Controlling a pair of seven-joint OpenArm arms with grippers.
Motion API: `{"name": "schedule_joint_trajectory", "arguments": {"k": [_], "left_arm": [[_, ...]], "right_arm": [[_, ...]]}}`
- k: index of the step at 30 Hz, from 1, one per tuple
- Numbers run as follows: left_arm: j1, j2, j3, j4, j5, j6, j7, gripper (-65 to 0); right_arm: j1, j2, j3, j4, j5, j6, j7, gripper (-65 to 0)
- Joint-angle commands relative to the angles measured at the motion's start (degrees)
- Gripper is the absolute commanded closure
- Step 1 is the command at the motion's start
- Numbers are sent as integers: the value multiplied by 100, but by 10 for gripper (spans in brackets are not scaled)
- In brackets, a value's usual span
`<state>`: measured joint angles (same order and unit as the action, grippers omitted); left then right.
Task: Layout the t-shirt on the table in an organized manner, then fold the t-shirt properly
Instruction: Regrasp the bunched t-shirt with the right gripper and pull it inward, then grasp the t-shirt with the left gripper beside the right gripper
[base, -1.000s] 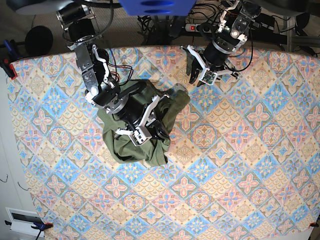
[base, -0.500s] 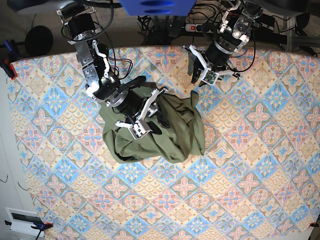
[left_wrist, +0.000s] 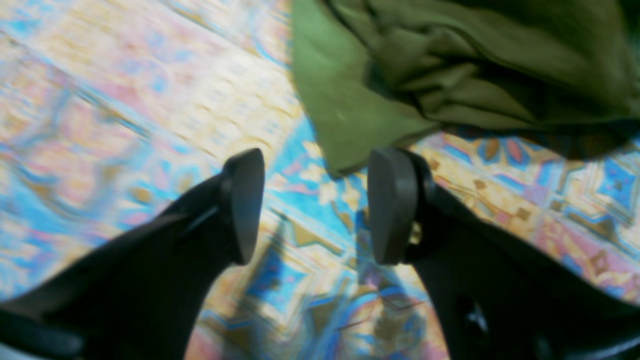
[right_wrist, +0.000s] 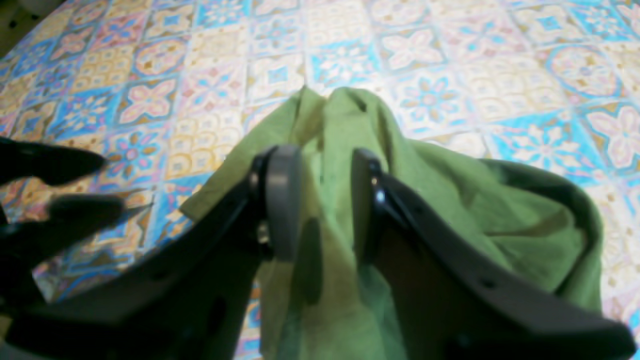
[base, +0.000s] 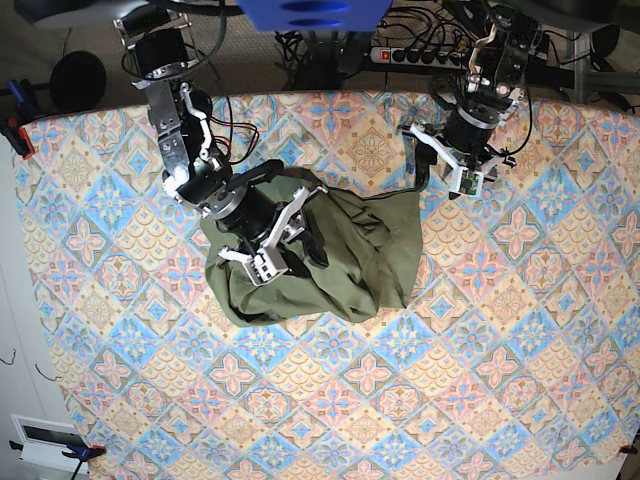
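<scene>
The table (base: 520, 330), covered in pastel blue, pink and cream floral diamond tiles, fills nearly all of the base view. The t-shirt (base: 350, 255), olive green and heavily wrinkled, lies in a loose rumpled heap on the table's upper-left-of-centre part in that view, not spread flat. The right gripper (base: 285, 245) sits over the left part of the heap; in the right wrist view its 2 fingers (right_wrist: 282, 200) stand partly apart with a ridge of green cloth rising between them, and I cannot tell whether the pads press it or only straddle it. The left gripper (base: 447, 172) hangs over bare tablecloth just beside the shirt's upper-right corner; in the left wrist view its 2 fingers (left_wrist: 392, 205) are spread wide with only the patterned cloth between them, and a flat edge of the shirt lies just beyond the tips, apart from both.
</scene>
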<state>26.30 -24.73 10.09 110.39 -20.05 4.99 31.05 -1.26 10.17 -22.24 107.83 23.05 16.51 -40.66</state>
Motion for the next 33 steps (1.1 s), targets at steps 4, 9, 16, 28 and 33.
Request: {"name": "schedule_joint_trajectory", "arguments": {"k": [4,9,16,28,33], "left_arm": [[-358,-169,-160,-397,-1102,32,-120,-337],[-718,-213,-143,-810,-1929,15,-120,-337],[-1193,-204,235,-1443,-2764,6,-120,-337],[-1870,-63,912,-2349,-3388,-29,-67,-328],[-2151,130,956,-2577,-3397,-557,733,-135]], "right_arm": [[95,-2,22,122,82,23,159,-177],[95,7,22,122,82,23,159,-177],[95,7,22,122,82,23,159,-177],[95,7,110,131,82,23,150,-177],[95,7,92,131,82,23,141,-177]]}}
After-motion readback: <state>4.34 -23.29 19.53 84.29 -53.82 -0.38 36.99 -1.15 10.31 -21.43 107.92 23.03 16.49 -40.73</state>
